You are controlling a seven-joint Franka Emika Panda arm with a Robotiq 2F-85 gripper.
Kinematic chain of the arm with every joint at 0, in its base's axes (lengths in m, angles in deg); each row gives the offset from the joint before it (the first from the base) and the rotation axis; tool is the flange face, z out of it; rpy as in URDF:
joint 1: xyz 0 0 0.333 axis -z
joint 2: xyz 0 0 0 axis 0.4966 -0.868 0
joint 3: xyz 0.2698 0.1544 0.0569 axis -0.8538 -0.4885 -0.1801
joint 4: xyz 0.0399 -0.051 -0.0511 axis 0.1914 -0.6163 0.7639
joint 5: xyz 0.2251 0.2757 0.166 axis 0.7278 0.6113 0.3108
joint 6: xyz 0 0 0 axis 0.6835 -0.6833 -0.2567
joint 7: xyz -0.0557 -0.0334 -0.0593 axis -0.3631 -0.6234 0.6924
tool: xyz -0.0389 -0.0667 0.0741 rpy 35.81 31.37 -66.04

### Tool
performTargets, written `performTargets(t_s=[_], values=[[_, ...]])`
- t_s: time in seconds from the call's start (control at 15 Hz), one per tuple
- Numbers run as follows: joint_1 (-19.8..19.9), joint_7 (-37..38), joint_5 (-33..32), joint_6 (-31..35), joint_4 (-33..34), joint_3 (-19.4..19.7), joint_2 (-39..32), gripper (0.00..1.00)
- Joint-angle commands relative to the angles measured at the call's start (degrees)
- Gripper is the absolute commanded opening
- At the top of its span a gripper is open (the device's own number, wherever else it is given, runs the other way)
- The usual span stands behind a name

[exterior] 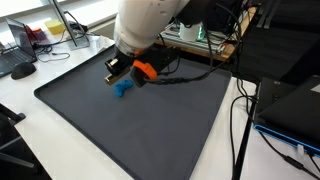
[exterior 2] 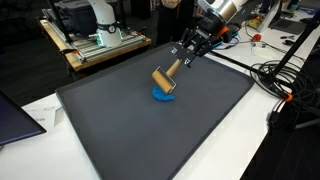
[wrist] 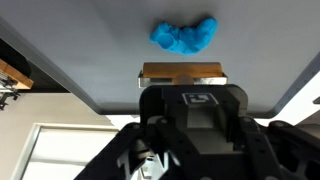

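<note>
- The tan, wood-coloured oblong tool (exterior 2: 165, 80) hangs over the middle of the dark grey rectangular mat (exterior 2: 120, 135), held clear of the surface in the far half of it.
- In an exterior view its long axis slants from the gripper (exterior 2: 181, 63) at the upper right down to the lower left. The broad flat end is lowest and the narrow end runs up into the fingers.
- That broad end points at the crumpled bright blue lump (exterior 2: 163, 97), which lies on the mat just beneath and beyond it.
- In the wrist view the tool (wrist: 182, 71) shows end-on as a short tan strip lying crosswise. A thin band of mat separates it from the blue lump (wrist: 185, 36), so the two look apart, though very near.
- The jaws are drawn in tight and clamped on the tool's narrow end. The black fingers press it from both sides and no gap is visible.
- In an exterior view the blue lump (exterior: 122, 88) sits just below the gripper (exterior: 124, 70), near the mat's (exterior: 150, 135) middle.
- The mat lies on a white table (exterior: 20, 105).
</note>
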Motion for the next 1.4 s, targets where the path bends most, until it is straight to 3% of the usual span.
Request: performTargets(t_s=[0.0,0.27,0.73,1.33], values=[[-1.57,1.02,-0.54,-5.74,9.29,1.71,-6.03,0.22],[-0.63,-3.79,0.76,-7.70,10.50,1.09,-6.14,0.22],[1.63,-21.74,1.21,-3.36,5.68,-0.27,0.26,0.22],[10.03,-51.07,8.85,12.51,-4.93,-0.48,10.45,0.22]])
